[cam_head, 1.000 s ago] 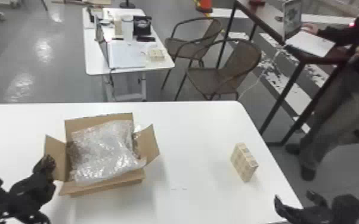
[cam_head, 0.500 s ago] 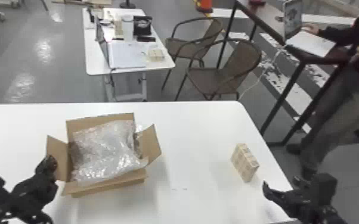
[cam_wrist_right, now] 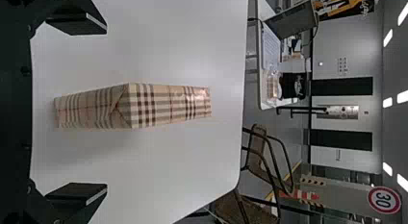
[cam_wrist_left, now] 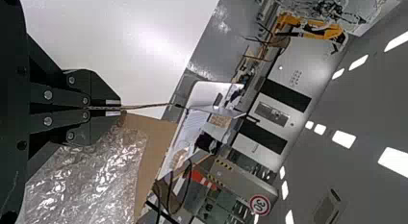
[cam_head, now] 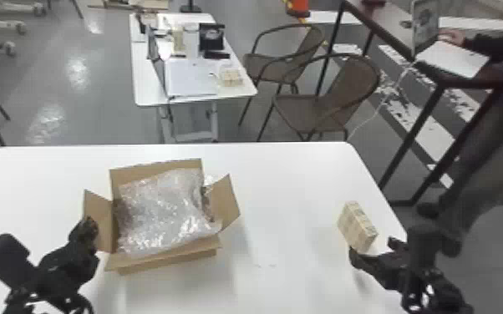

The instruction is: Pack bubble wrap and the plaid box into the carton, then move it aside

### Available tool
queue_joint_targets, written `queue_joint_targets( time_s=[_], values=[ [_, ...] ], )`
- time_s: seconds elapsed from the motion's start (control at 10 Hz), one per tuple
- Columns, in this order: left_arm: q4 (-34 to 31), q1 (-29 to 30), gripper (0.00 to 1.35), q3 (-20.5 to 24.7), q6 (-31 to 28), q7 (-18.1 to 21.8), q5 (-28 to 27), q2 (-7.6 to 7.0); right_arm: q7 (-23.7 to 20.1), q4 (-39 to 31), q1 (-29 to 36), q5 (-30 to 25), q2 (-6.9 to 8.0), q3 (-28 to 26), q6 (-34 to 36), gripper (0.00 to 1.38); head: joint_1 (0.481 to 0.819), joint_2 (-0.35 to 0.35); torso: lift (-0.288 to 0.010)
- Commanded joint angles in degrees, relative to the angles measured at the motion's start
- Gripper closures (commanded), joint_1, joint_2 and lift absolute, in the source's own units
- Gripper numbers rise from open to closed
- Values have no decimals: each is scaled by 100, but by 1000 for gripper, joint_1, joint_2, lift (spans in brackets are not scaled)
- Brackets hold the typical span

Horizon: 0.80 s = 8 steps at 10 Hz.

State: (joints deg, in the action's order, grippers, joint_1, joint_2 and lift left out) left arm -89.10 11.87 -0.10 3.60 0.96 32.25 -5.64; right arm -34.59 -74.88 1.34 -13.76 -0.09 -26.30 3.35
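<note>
In the head view my left gripper (cam_head: 90,229) is at the left flap of the open carton (cam_head: 167,257); in the left wrist view the left gripper (cam_wrist_left: 120,108) is shut on that thin cardboard flap. Bubble wrap (cam_head: 158,213) fills the carton's opening and rises above its rim. The plaid box (cam_head: 355,227) stands on the table to the right, its near end close to my right gripper (cam_head: 374,248). Seen from the right wrist, the right gripper (cam_wrist_right: 106,108) is open, and the plaid box (cam_wrist_right: 163,106) lies ahead, in line with the gap and ungripped.
The white table (cam_head: 288,188) has bare surface between carton and plaid box. Its right edge runs just beyond the plaid box. Behind are chairs (cam_head: 326,96) and a smaller table (cam_head: 146,89); a person is at a dark desk on the right.
My right gripper has moved left and forward, up to the plaid box. The carton has barely moved, with my left gripper on its flap. The head view has turned a little left.
</note>
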Motion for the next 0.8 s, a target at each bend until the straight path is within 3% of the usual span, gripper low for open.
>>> queue_joint_targets(
  time_s=[0.0, 0.3, 0.4, 0.6, 0.7],
  values=[
    [6, 0, 1213, -7, 0, 0, 0, 2, 14, 219, -222, -197, 14, 116, 8, 133, 695, -101, -27],
    [15, 17, 1214, -7, -8, 0, 9, 19, 313, 298, -363, -461, 14, 160, 96, 140, 695, -86, -27],
    [15, 26, 1213, -7, -8, 0, 18, 10, 374, 307, -363, -487, 14, 169, 193, 216, 695, -91, -27],
    [15, 26, 1213, 1, 0, 0, 18, 19, 462, 351, -363, -548, 14, 169, 281, 713, 695, -94, -27],
    [15, 26, 1213, 1, 0, 0, 18, 19, 471, 342, -372, -557, 14, 169, 281, 766, 695, -96, -27]
  ],
)
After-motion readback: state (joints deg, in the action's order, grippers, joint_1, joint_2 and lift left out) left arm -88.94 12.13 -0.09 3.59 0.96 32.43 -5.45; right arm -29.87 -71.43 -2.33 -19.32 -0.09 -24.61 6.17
